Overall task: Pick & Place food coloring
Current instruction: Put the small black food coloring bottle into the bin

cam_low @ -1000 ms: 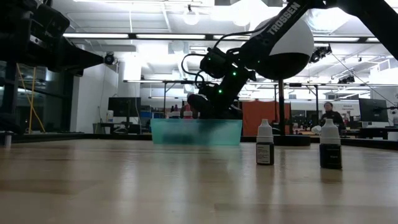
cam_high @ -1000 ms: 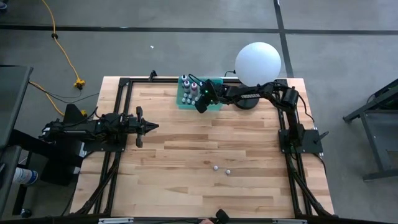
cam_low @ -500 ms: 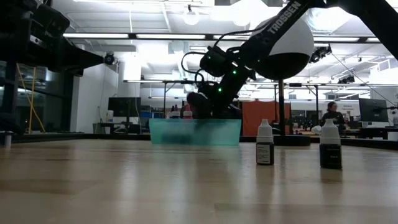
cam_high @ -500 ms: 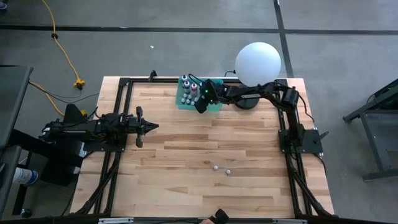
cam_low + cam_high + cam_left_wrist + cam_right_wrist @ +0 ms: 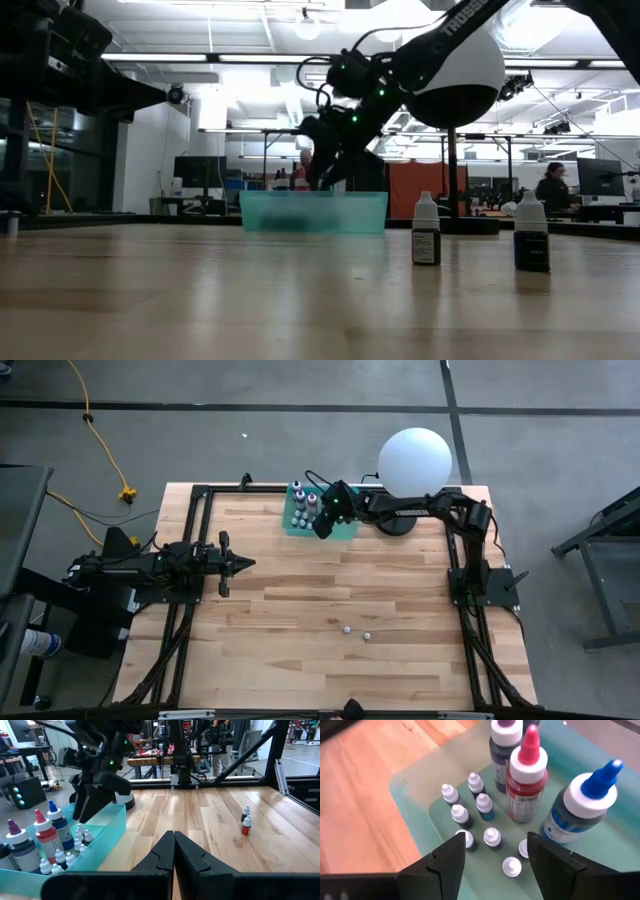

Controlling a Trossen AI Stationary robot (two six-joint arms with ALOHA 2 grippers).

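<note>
While the left gripper waits shut at the surface's left, the right gripper hangs open, empty, above the tray's small bottles.

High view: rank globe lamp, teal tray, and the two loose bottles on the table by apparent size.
1. Globe lamp, largest.
2. Teal tray, partly covered by the open right gripper.
3. The two loose bottles, smallest; they look alike, so no ranking between them.

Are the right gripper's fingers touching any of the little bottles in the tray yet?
Apart. In the right wrist view the open right gripper hovers above the small bottles in the teal tray, fingers clear of their caps.
</note>
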